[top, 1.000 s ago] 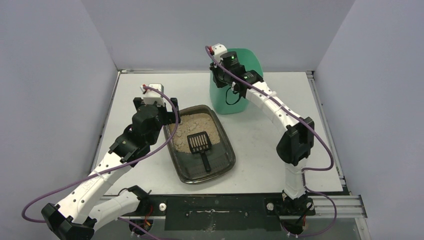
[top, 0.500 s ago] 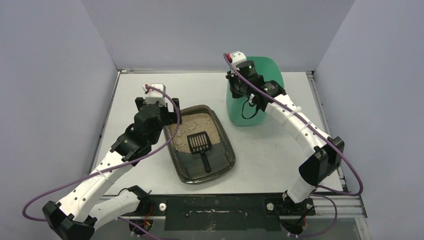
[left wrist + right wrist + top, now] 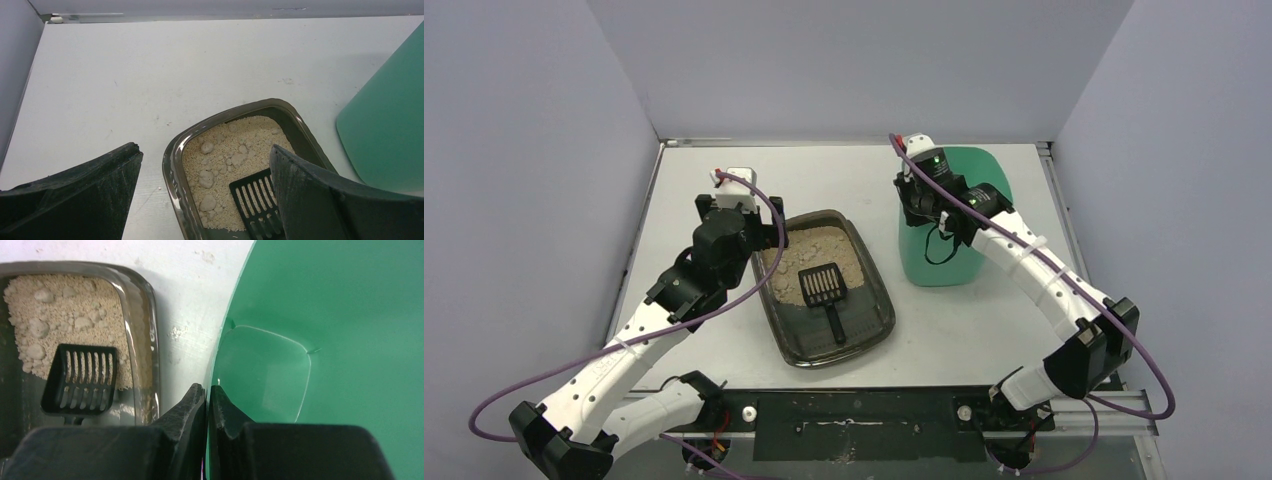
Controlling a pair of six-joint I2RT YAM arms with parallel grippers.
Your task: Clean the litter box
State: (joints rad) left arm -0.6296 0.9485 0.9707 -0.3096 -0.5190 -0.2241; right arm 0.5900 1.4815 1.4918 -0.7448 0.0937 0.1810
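Overhead, the left arm reaches forward from its base with the elbow bent low and the wrist tipped down. The left gripper [image 3: 202, 148] hangs with its jaws spread wide and nothing between them. Directly beneath that gap lies a corner of the litter box [image 3: 864, 335]. Its beige litter and pale clumps lie just ahead of the fingers. The black scoop [image 3: 822, 288] rests on the litter, and the right-hand finger partly covers it.

The right arm stretches long, its elbow low near the table's [image 3: 824, 180] right edge and its forearm slanting up to the mint-green bin [image 3: 954, 250]. The right gripper [image 3: 207, 392] is pinched tight on the bin's wall, one finger inside and one outside. To its left, across a strip of table, sits the litter box.

From above, the right wrist housing hides its pair of fingers. The wrist views cut off the scoop's handle and the bin's far rim. Whether the bin stands flat or is lifted cannot be told.
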